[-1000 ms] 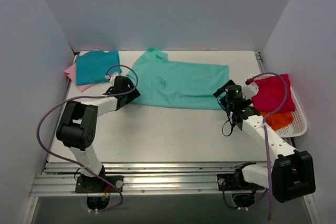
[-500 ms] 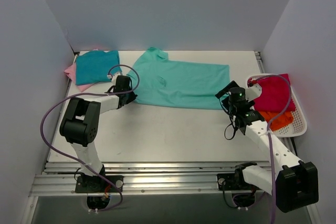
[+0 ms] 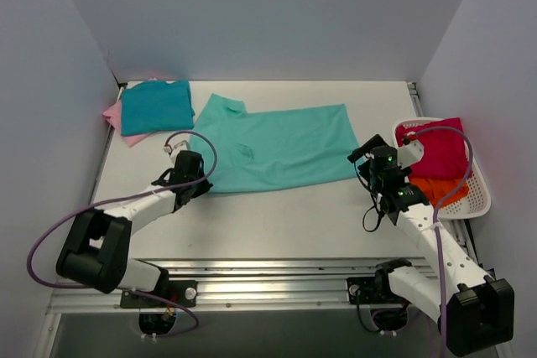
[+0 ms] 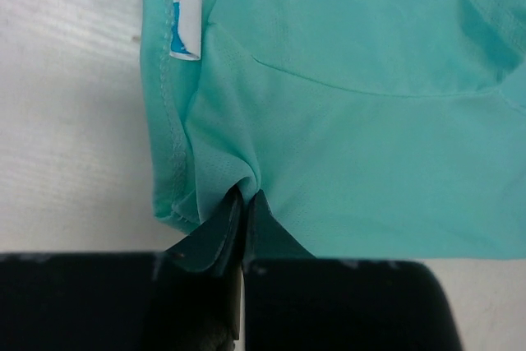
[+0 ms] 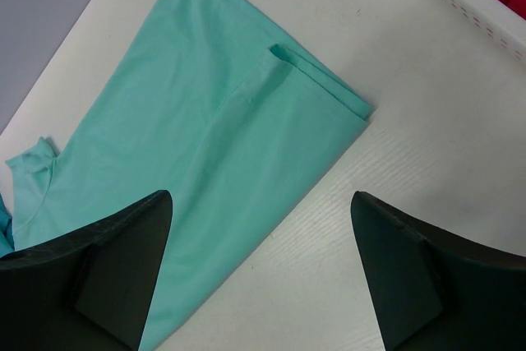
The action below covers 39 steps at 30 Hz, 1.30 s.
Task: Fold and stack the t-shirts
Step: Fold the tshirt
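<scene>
**Left end effector** (image 3: 200,184), at centre-left of the top view: jaws pressed together on a small pinch of the mint t-shirt (image 3: 277,144) at that shirt's lower-left edge. In the left wrist view the fingertips (image 4: 234,215) meet at lower centre, and the mint cloth (image 4: 370,137) gathers into a tight pucker where they grip. A white label (image 4: 187,33) with blue print lies by the stitched hem at upper left.

**Right end effector** (image 3: 362,165), at centre-right of the top view, just beside the shirt's lower-right corner: jaws wide apart and holding nothing. In the right wrist view the two dark fingers (image 5: 107,260) frame the bottom of the frame, and the shirt's corner (image 5: 205,121) lies between and beyond them on the worktop (image 5: 427,137). The fingers do not touch the surface.

**Mint t-shirt:** spread flat across the middle of the worktop (image 3: 285,224), running slightly uphill from lower left to upper right.

**Other shirts:** a folded teal t-shirt (image 3: 155,106) lies on a pink t-shirt (image 3: 113,115) at the upper left of the worktop, near the mint shirt but apart from it. A crimson t-shirt (image 3: 440,148) and an orange t-shirt (image 3: 432,190) lie in the white basket (image 3: 478,199) at the right edge, the orange one nearer the bottom of the frame.
</scene>
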Each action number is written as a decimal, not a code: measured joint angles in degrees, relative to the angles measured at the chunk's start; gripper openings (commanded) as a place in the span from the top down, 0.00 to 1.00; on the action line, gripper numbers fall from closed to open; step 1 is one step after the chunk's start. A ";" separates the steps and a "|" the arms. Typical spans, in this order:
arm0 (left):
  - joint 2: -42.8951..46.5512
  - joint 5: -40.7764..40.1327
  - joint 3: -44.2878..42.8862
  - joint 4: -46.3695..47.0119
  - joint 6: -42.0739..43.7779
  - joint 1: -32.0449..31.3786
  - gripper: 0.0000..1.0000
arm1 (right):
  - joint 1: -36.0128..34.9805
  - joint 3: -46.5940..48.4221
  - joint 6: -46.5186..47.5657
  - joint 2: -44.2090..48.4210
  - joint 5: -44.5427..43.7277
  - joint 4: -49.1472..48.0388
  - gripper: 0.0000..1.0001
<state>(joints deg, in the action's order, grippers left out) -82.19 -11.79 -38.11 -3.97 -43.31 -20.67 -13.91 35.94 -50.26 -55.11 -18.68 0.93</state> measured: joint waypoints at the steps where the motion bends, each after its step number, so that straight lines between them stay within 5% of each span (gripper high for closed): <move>1: 1.84 0.09 1.75 0.02 -0.07 -0.39 0.98 | 0.00 0.00 0.00 0.02 0.00 0.17 0.14; 7: 12.57 -1.22 8.17 -6.01 -3.74 -8.31 0.94 | -0.02 0.00 0.00 0.22 0.00 0.61 0.14; 10: 18.08 -3.06 9.20 -9.64 -5.66 -11.87 0.41 | -0.07 0.00 0.00 0.22 0.00 0.66 0.14; 11: 20.20 -3.63 9.66 -10.88 -6.01 -12.11 0.04 | -0.07 0.00 0.00 0.22 0.02 0.66 0.14; 17: 29.40 -7.30 9.29 -18.60 -7.69 -12.57 0.06 | -0.46 0.17 0.09 0.00 0.09 0.68 0.12; 23: 27.54 -13.84 -3.98 -20.65 -2.62 -10.80 0.06 | -0.98 4.07 0.96 -2.25 0.11 0.02 0.11; 32: -6.49 -5.27 -27.45 -3.67 8.15 8.11 0.06 | -1.14 19.65 6.58 -22.99 4.22 -9.44 0.12; 39: -36.20 6.47 -51.76 -2.34 15.17 11.43 0.02 | 0.59 29.44 8.20 -35.85 7.19 -13.88 0.11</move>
<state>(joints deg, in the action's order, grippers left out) -118.39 -5.32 -89.86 -6.31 -28.14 -9.23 -13.32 65.39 -42.06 -90.96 -11.49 -12.95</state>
